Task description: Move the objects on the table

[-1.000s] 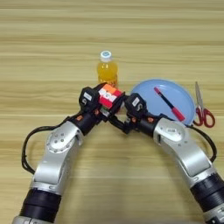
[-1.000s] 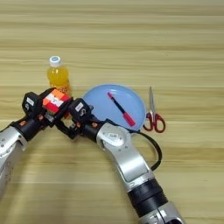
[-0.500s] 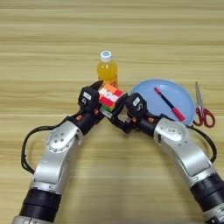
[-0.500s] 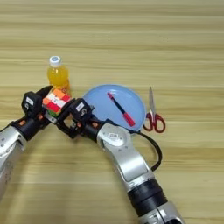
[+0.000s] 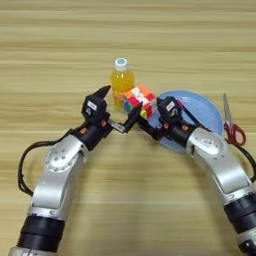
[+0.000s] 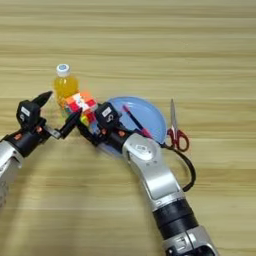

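Near the middle of the table (image 5: 60,45), a puzzle cube (image 5: 140,98) is held off the wood by the right gripper (image 5: 146,116), whose fingers are closed on its lower right side, it seems, though the contact is partly hidden. The left gripper (image 5: 120,107) is seen spread wide, one finger pointing up beside the bottle (image 5: 121,82), the other reaching toward the cube's lower left edge without gripping it. The bottle is stood upright just behind the cube. A blue plate (image 6: 150,112) is placed to the right, with the pen (image 6: 134,120) lying on it, and red-handled scissors (image 6: 174,130) are laid beside its right rim.
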You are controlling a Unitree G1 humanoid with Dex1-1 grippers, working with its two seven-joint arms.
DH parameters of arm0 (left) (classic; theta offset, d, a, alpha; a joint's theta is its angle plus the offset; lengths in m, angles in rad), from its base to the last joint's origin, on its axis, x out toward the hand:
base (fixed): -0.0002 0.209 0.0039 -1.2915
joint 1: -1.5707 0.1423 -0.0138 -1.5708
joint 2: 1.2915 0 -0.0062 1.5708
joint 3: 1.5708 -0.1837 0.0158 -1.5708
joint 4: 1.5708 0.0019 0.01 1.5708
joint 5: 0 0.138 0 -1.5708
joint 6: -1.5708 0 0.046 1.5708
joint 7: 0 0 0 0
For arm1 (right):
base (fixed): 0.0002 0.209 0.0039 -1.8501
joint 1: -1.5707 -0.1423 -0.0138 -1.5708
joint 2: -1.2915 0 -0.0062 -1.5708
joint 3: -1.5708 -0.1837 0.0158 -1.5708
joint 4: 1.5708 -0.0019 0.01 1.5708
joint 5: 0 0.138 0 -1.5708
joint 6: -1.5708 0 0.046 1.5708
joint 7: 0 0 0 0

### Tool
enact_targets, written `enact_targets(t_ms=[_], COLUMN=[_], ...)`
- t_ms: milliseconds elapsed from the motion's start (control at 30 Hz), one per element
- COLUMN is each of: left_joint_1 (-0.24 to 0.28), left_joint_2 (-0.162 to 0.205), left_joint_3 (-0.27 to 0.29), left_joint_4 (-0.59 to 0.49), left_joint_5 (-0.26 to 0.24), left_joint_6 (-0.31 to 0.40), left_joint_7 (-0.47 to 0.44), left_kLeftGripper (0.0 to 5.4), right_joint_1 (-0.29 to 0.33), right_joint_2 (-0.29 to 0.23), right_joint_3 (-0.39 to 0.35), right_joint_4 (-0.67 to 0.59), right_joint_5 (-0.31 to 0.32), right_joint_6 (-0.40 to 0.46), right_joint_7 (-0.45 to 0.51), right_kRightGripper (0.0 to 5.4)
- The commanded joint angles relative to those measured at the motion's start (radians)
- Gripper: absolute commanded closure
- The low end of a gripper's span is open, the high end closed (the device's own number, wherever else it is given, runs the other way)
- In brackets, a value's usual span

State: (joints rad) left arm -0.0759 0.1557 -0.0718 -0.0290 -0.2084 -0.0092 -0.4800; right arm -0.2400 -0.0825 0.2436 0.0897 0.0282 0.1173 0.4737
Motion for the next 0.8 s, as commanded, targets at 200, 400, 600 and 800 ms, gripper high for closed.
enact_targets(t_ms=[200, 400, 600, 800], left_joint_1=[-0.023, -0.031, -0.043, -0.068], left_joint_2=[0.017, 0.020, 0.031, 0.041], left_joint_3=[0.030, 0.040, 0.047, 0.066], left_joint_4=[0.014, 0.048, 0.095, 0.177], left_joint_5=[-0.007, -0.001, 0.013, 0.031], left_joint_6=[0.011, 0.005, 0.007, -0.001], left_joint_7=[0.002, 0.005, 0.006, 0.031], left_kLeftGripper=[0.00, 0.00, 0.00, 0.00], right_joint_1=[-0.054, -0.077, -0.107, -0.115], right_joint_2=[-0.034, -0.057, -0.075, -0.074], right_joint_3=[-0.102, -0.171, -0.246, -0.262], right_joint_4=[0.031, 0.031, 0.047, 0.049], right_joint_5=[0.027, 0.037, 0.055, 0.060], right_joint_6=[-0.027, -0.040, -0.047, -0.049], right_joint_7=[-0.036, -0.067, -0.117, -0.127], right_kRightGripper=[2.06, 2.06, 2.06, 2.06])
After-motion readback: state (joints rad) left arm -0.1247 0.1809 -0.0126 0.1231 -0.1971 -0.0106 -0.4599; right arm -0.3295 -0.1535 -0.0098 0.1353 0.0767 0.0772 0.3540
